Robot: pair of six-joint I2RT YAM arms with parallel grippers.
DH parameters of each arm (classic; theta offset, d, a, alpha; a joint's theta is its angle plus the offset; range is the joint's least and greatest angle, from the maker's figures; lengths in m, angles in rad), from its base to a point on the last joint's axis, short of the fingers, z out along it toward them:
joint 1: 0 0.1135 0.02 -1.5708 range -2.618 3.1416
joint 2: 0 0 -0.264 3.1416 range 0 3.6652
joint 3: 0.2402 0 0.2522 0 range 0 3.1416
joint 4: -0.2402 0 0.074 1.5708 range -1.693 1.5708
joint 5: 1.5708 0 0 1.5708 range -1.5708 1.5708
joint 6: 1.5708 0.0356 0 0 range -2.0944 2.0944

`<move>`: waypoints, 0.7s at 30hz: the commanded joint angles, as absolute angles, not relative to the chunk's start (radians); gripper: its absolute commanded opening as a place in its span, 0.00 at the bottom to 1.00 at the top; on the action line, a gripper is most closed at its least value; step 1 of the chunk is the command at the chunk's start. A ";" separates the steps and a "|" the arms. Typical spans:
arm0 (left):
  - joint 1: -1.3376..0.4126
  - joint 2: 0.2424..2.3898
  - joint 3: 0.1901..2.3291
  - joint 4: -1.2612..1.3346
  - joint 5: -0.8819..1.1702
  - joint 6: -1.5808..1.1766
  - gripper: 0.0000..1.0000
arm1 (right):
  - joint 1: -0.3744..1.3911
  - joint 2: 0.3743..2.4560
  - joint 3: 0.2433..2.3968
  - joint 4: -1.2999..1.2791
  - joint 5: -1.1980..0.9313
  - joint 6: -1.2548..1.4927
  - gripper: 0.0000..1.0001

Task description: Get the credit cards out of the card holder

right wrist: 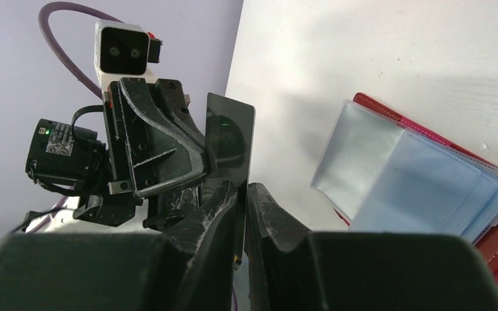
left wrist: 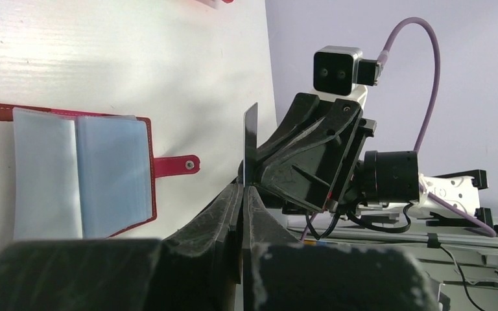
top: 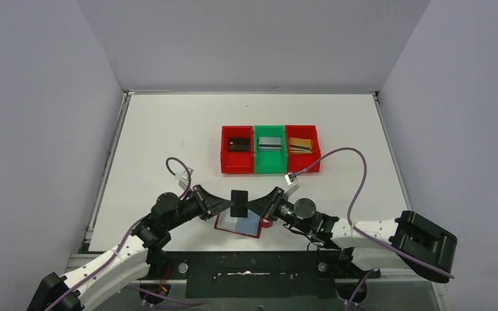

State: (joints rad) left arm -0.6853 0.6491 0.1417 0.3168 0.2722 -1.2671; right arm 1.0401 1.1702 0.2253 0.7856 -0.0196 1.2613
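Above the card holder (top: pixel 240 225), left gripper (left wrist: pixel 246 191) pinched one black card (right wrist: pixel 230 139), with right gripper part open around it; only the left wrist view showed the clasp tab (left wrist: pixel 183 165).

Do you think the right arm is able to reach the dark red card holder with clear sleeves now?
Probably not yet: the right hand is part open around the thin black plastic card, which the left hand grips; the card holder lies open below.

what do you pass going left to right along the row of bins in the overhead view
left red bin holding a black card → green bin holding a silver card → right red bin holding a gold card
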 commanded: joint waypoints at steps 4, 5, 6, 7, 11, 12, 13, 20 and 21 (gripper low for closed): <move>-0.683 0.647 0.140 0.416 0.295 -1.273 0.00 | 1.033 1.173 0.201 0.944 -0.040 1.270 0.12; -0.683 0.649 0.137 0.426 0.297 -1.276 0.00 | 1.032 1.174 0.203 0.942 -0.044 1.270 0.15; -0.683 0.650 0.135 0.437 0.300 -1.278 0.00 | 1.032 1.174 0.204 0.942 -0.046 1.271 0.19; -0.684 0.649 0.132 0.451 0.302 -1.283 0.00 | 1.031 1.175 0.204 0.942 -0.046 1.273 0.21; -0.683 0.653 0.128 0.475 0.308 -1.289 0.00 | 1.027 1.184 0.199 0.945 -0.044 1.286 0.29; -0.683 0.653 0.130 0.477 0.309 -1.289 0.00 | 1.026 1.184 0.195 0.947 -0.040 1.291 0.30; -0.683 0.653 0.131 0.477 0.312 -1.289 0.00 | 1.025 1.185 0.192 0.952 -0.036 1.294 0.31; -0.684 0.655 0.127 0.495 0.310 -1.292 0.00 | 1.020 1.214 0.215 0.960 -0.073 1.283 0.31; -0.683 0.659 0.126 0.498 0.311 -1.292 0.00 | 1.021 1.222 0.218 0.973 -0.081 1.282 0.30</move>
